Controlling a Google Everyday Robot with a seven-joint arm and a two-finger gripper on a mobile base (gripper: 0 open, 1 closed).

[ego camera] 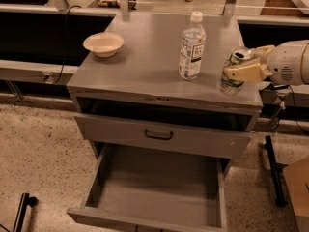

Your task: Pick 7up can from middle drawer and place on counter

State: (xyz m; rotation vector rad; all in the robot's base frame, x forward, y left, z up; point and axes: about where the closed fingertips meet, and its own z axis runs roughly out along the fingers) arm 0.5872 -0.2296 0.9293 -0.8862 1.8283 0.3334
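From the one camera view, looking down on the grey cabinet, the job looks nearly finished. The 7up can [229,85] is out of the middle drawer [154,190] and up at the right front corner of the counter [145,62]. It sits to the right of the water bottle [192,47] and a little nearer the front edge. The gripper [235,66] reaches in from the right at counter height, its cream-coloured fingers [247,72] pinching the can around its upper body, one across the near side and one behind the silver top. The can leans slightly. I can't tell whether its base is resting on the counter or hanging just above it.

As I judge it, the lift out of the drawer is done. What's left is to settle the can flat, let go of it and draw the arm clear. The can is close to the corner, so a knock on the way out could tip it over the edge.

The pulled-out drawer stands open at the bottom, and nothing shows on its bare floor. Above it is a shut drawer front [193,140] with a dark handle [159,135].

By my count:
- One soda can
- One water bottle, upright with its white cap on
- One pale bowl [103,44], at the left side of the counter, well apart from the other two
- One open drawer
- One shut drawer front
- One gripper
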